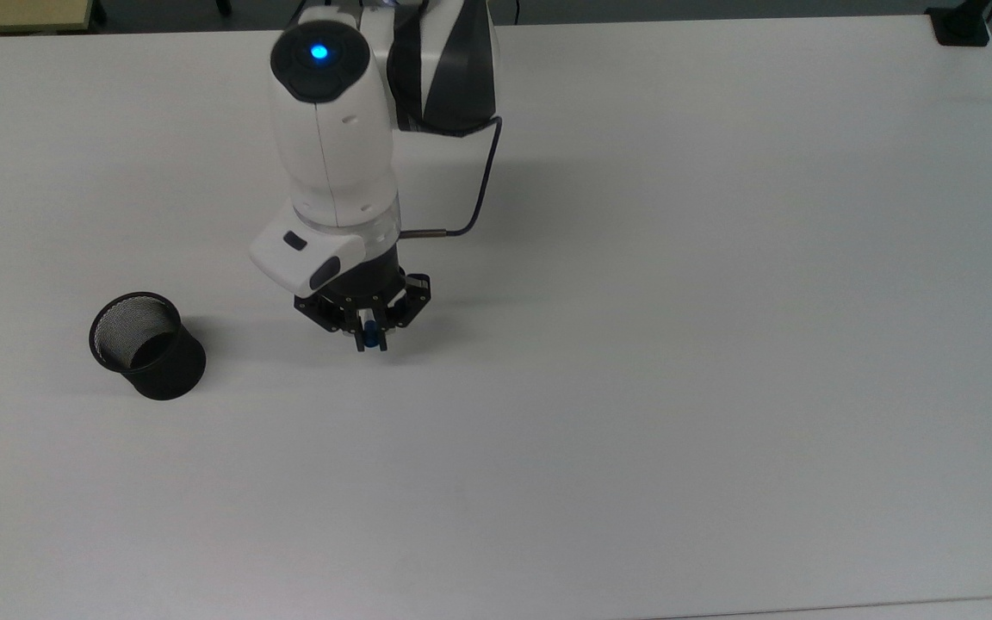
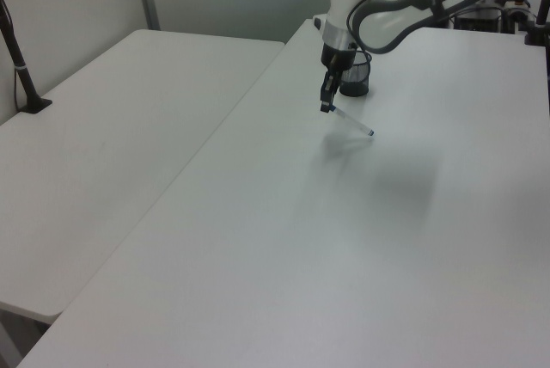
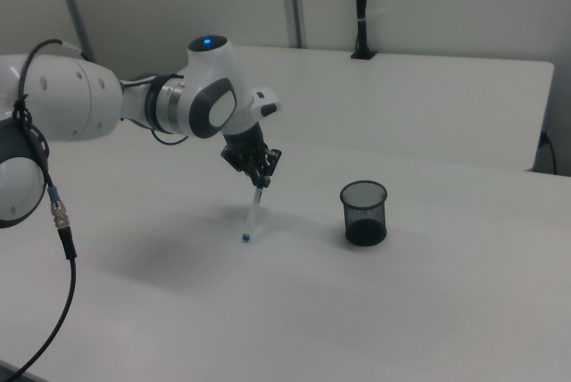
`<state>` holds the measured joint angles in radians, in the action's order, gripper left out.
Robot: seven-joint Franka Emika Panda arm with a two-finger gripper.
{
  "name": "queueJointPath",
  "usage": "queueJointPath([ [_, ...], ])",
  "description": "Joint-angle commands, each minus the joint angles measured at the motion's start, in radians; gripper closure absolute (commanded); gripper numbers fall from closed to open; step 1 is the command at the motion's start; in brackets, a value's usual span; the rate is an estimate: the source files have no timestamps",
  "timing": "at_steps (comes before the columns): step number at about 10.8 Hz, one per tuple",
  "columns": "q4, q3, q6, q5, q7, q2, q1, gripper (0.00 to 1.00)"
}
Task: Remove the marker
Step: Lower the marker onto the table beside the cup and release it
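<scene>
I see the table (image 1: 720, 344) bare around the arm. Cup (image 1: 148, 357) sits apart, looks empty. Gripper (image 1: 370, 337) pinches the marker (image 3: 252, 217) by its cap end, tip nearly touching the table. I'd lower slowly, tilt it flat, release well clear of the cup.

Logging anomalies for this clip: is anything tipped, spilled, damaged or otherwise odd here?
Nothing stands out. The mesh cup stands upright on the table, and the marker hangs slanted from the gripper, its lower tip near the tabletop.
</scene>
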<state>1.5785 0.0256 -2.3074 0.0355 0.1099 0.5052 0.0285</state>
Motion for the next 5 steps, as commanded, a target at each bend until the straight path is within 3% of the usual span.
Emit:
queueJointPath([
  [1, -0.005, -0.01, -0.046, -0.022, 0.005, 0.009, -0.027, 0.32],
  [2, -0.005, -0.01, -0.038, -0.022, -0.018, -0.002, -0.03, 0.0],
  [4, 0.006, -0.012, 0.008, -0.019, -0.079, -0.08, -0.061, 0.0],
  [5, 0.003, -0.013, 0.116, -0.013, -0.094, -0.123, -0.08, 0.0],
])
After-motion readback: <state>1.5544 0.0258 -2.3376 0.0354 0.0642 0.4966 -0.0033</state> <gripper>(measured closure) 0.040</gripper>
